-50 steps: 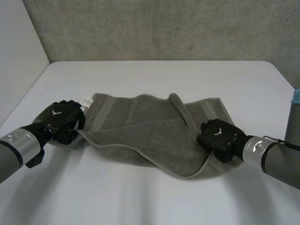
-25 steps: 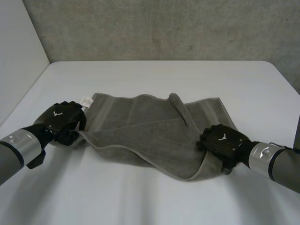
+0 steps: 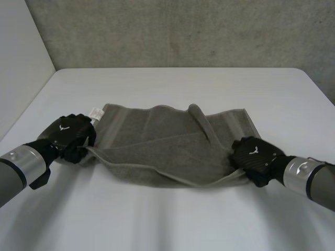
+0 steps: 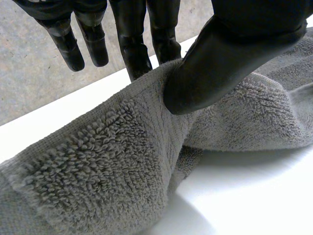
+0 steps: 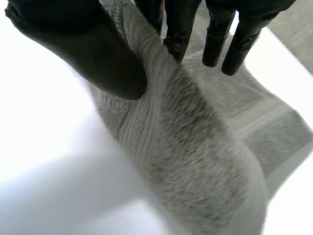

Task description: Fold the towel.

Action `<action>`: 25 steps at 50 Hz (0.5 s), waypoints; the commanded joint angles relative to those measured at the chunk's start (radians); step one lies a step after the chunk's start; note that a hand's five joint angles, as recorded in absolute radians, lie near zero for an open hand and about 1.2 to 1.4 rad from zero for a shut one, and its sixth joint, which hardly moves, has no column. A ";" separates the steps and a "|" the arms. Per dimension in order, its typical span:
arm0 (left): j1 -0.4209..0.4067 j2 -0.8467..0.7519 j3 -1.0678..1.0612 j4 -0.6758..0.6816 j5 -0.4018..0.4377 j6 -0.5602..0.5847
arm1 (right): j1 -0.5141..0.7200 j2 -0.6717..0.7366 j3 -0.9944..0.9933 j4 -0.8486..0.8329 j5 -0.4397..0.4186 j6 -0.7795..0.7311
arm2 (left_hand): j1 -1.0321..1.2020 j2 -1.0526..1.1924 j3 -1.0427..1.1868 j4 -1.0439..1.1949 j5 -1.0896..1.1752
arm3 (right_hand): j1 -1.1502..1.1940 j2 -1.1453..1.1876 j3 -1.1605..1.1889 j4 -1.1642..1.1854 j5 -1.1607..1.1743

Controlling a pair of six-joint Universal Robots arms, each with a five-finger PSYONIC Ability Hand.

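A grey terry towel [image 3: 157,146] lies across the middle of the white table [image 3: 172,89], partly folded, with a raised crease near its far right. My left hand [image 3: 69,135] is shut on the towel's near left corner; in its wrist view the thumb [image 4: 220,63] presses the towel [image 4: 122,161] against the fingers [image 4: 134,49]. My right hand [image 3: 254,157] is shut on the towel's near right corner; its own wrist view has the thumb [image 5: 93,54] and fingers [image 5: 178,29] pinching a ridge of towel [image 5: 195,147].
A white label [image 3: 96,113] sticks out at the towel's far left corner. Grey walls rise behind the table and at its left. Bare table stretches in front of the towel and beyond it.
My right hand has moved right and a little toward the front, pulling the near right corner with it, so the sagging front edge now runs straighter. The left hand has held still.
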State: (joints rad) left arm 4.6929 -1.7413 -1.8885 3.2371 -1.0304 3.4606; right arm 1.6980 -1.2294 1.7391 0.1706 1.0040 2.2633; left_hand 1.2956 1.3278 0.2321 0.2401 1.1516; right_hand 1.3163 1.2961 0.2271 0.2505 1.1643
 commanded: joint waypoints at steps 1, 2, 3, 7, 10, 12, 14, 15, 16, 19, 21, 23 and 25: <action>0.000 0.011 -0.004 -0.008 -0.002 -0.001 | -0.027 -0.099 0.034 0.007 -0.021 0.013 | 0.101 0.068 -0.058 -0.066 0.070 | 0.080 0.100 -0.053 -0.076 0.057; 0.000 0.020 -0.006 -0.010 -0.002 -0.003 | -0.037 -0.119 0.046 0.020 -0.033 0.015 | 0.101 0.068 -0.058 -0.066 0.070 | 0.080 0.100 -0.053 -0.076 0.057; 0.000 0.029 -0.008 -0.011 -0.002 -0.003 | -0.046 -0.133 0.056 0.041 -0.048 0.013 | 0.101 0.068 -0.058 -0.066 0.070 | 0.080 0.100 -0.053 -0.076 0.057; 0.000 0.040 -0.018 -0.011 0.001 -0.003 | -0.060 -0.147 0.060 0.098 -0.081 0.013 | 0.101 0.068 -0.058 -0.066 0.070 | 0.080 0.100 -0.053 -0.076 0.057; 0.001 0.043 -0.021 -0.011 0.001 -0.003 | -0.083 -0.162 0.060 0.132 -0.096 0.013 | 0.101 0.068 -0.058 -0.066 0.070 | 0.080 0.100 -0.053 -0.076 0.057; 0.001 0.043 -0.024 -0.011 0.001 -0.003 | -0.095 -0.167 0.059 0.139 -0.090 0.013 | 0.101 0.068 -0.058 -0.066 0.070 | 0.080 0.100 -0.053 -0.076 0.057; 0.000 0.042 -0.029 -0.011 0.003 0.000 | -0.110 -0.165 0.048 0.145 -0.078 0.010 | 0.101 0.068 -0.058 -0.066 0.070 | 0.080 0.100 -0.053 -0.076 0.057; 0.000 0.034 -0.029 -0.010 0.001 0.002 | -0.110 -0.165 0.048 0.145 -0.077 0.010 | 0.101 0.068 -0.058 -0.066 0.070 | 0.080 0.100 -0.053 -0.076 0.057; 0.004 0.029 -0.027 -0.005 0.001 0.005 | -0.113 -0.163 0.039 0.147 -0.077 0.009 | 0.101 0.068 -0.058 -0.066 0.070 | 0.080 0.100 -0.053 -0.076 0.057; 0.006 -0.006 0.001 0.006 0.000 0.008 | -0.107 -0.136 -0.004 0.144 -0.073 0.001 | 0.101 0.068 -0.058 -0.066 0.070 | 0.080 0.100 -0.053 -0.076 0.057; 0.003 -0.045 0.038 0.009 -0.002 0.009 | -0.104 -0.101 -0.048 0.144 -0.067 0.004 | 0.101 0.068 -0.058 -0.066 0.070 | 0.080 0.100 -0.053 -0.076 0.057; -0.013 -0.092 0.098 0.010 -0.013 0.014 | -0.098 -0.062 -0.115 0.144 -0.048 0.010 | 0.101 0.068 -0.058 -0.066 0.070 | 0.080 0.100 -0.053 -0.076 0.057; -0.020 -0.136 0.172 0.001 -0.017 0.015 | -0.057 0.000 -0.290 0.142 0.005 0.028 | 0.101 0.068 -0.058 -0.066 0.070 | 0.080 0.100 -0.053 -0.076 0.057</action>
State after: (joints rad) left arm 4.6905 -1.7751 -1.8493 3.2407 -1.0351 3.4698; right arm 1.5928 -1.3407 1.6950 0.3187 0.9409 2.2697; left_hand 1.2956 1.3278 0.2321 0.2401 1.1516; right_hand 1.3164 1.2962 0.2271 0.2505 1.1643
